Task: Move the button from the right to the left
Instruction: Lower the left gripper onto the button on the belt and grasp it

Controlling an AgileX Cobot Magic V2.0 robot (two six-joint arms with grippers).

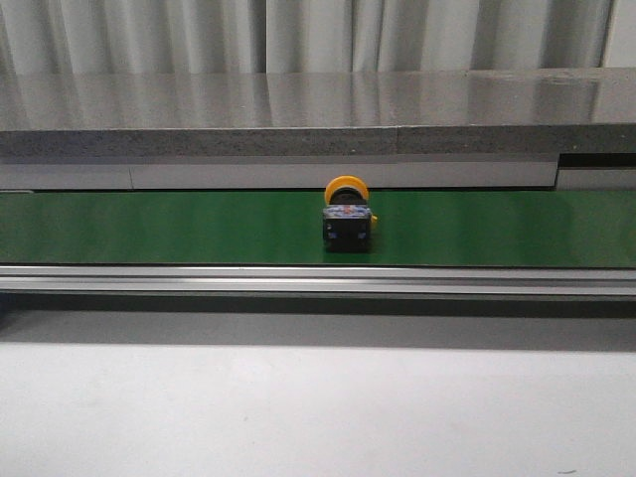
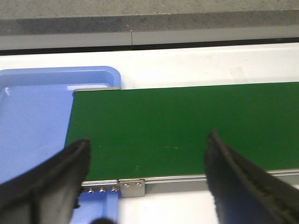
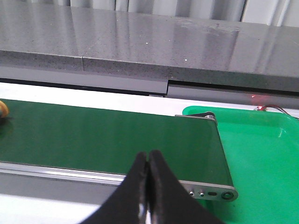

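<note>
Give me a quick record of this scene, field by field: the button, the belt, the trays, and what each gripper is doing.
button: on the green belt, yellow cap, black body, untouched
belt: runs across the front view
blue tray: at one belt end, seen by left wrist
green tray: at the other end, seen by right wrist
left gripper: open, above belt, holding nothing
right gripper: fingers shut, holding nothing

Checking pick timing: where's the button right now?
In the front view the button sits alone on the green belt, just right of centre, yellow cap toward the far edge. Neither arm's fingers touch it.
</note>
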